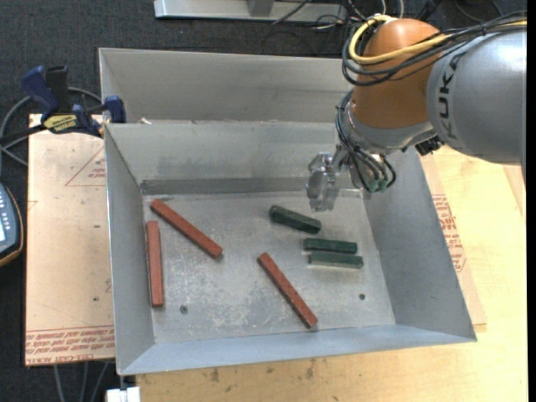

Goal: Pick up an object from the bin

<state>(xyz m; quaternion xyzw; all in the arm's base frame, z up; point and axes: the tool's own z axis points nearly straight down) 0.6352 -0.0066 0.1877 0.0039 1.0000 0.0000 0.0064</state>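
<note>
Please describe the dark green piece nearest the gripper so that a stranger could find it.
In the right half of the grey bin, below the gripper, lie three short dark green bars. It is the topmost bar in the view. It alone is tilted and apart; the other two lie level, close together.

The grey metal bin (219,301) carries six slim bars flat on its floor. At 9 o'clock, an upright red-brown bar (155,264) lies along the left wall. Just beside it, at 10 o'clock, a slanted red-brown bar (186,229) runs from 10 toward 4. A third red-brown bar (287,290) lies at 5 o'clock, slanted alike. At 1 o'clock lies a tilted dark green bar (294,219). At 3 o'clock, an upper green bar (330,245) and a lower green bar (335,260) lie parallel, close together.
</note>
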